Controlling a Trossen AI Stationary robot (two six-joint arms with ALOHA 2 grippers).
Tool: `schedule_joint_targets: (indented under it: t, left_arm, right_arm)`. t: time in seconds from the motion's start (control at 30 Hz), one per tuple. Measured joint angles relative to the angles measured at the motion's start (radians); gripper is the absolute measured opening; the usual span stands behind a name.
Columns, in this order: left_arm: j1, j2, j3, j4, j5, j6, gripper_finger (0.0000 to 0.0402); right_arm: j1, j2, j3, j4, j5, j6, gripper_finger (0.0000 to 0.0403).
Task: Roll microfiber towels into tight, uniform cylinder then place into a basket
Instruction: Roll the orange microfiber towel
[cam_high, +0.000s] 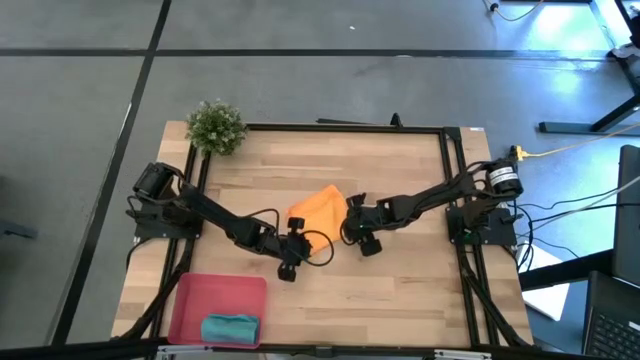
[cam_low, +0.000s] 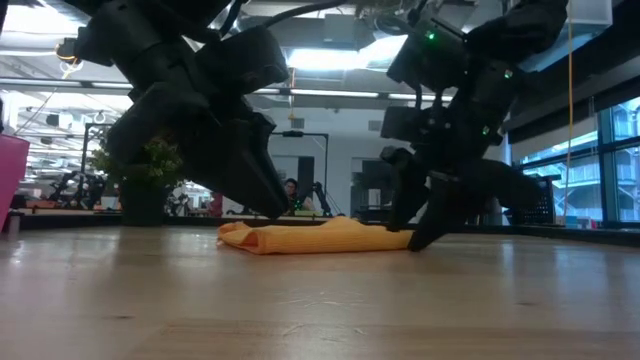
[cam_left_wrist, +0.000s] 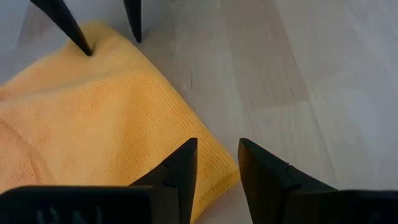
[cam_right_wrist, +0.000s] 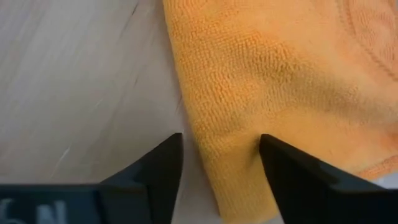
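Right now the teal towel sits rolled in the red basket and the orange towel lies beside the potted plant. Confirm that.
Not quite. The high view shows the orange towel mid-table between both arms, apart from the potted plant. The teal towel does sit in the red basket.

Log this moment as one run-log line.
soft orange microfiber towel: mid-table, folded | left gripper: open at its corner | right gripper: open, straddling its edge | rolled teal towel: in shallow red-pink basket

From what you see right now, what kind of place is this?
Probably a robotics lab in an open office: a wooden table in a black frame, ceiling strip lights, and more equipment on benches behind.
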Motion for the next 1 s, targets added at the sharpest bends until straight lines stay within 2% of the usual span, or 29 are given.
schedule_joint_targets:
  t: [0.1, 0.33, 0.53, 0.73, 0.87, 1.0]
  left_arm:
    - [0.0, 0.0, 0.0, 0.0, -0.019, -0.018, 0.0109]
    - [0.0, 0.0, 0.0, -0.028, -0.049, -0.086, 0.0106]
    - [-0.006, 0.0, 0.0, -0.076, -0.072, -0.147, 0.0106]
    - [-0.007, 0.0, 0.0, -0.082, -0.072, -0.188, 0.0108]
    - [-0.003, 0.0, 0.0, -0.083, -0.072, -0.262, 0.012]
    - [-0.003, 0.0, 0.0, -0.083, -0.049, -0.271, 0.0138]
  right_arm:
    - [0.0, 0.004, 0.0, 0.011, 0.004, 0.024, 0.0172]
    - [-0.005, 0.01, -0.002, 0.051, -0.032, 0.1, 0.0019]
    - [-0.016, 0.011, -0.003, 0.062, -0.03, 0.195, 0.001]
    - [-0.028, 0.011, -0.003, 0.064, -0.036, 0.209, 0.0007]
    - [-0.033, 0.01, -0.003, 0.064, -0.042, 0.233, 0.0005]
    - [-0.037, 0.01, -0.003, 0.064, -0.044, 0.238, 0.0005]
